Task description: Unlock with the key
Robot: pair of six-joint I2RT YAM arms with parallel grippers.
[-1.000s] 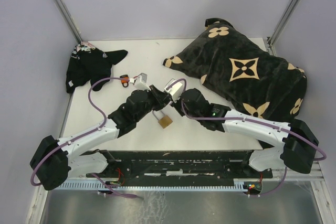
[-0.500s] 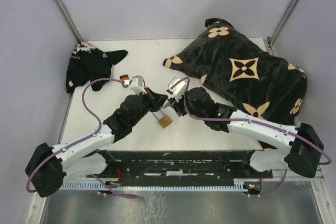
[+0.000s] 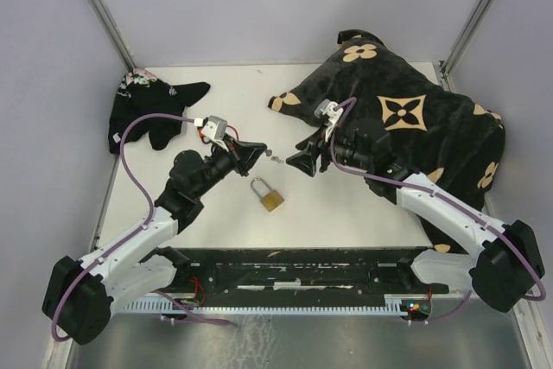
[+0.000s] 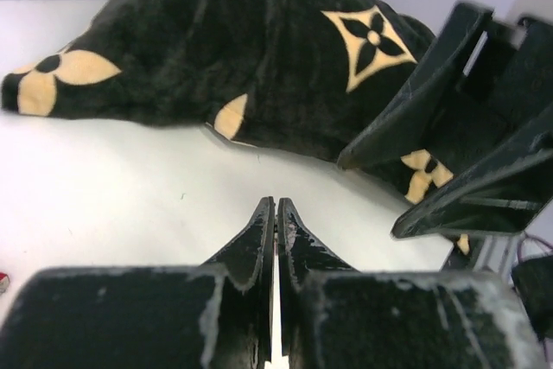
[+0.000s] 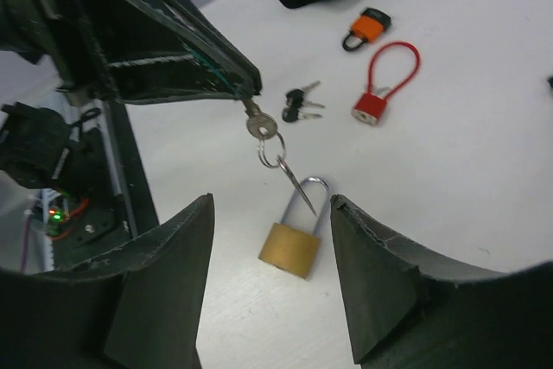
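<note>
The left gripper [image 3: 258, 149] has its jaws clamped on the key [image 5: 257, 124] by the blade, bow dangling above the brass padlock [image 3: 270, 198]. The right gripper [image 3: 302, 164] has its jaws spread wide, seemingly ready to take the bow.

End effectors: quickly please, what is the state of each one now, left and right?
Left end effector: closed, pinching the key at its tip.
Right end effector: open, holding nothing.

Flowered black cushion [image 3: 415, 127] at right; dark cloth [image 3: 147, 110], perhaps gloves, left
</note>
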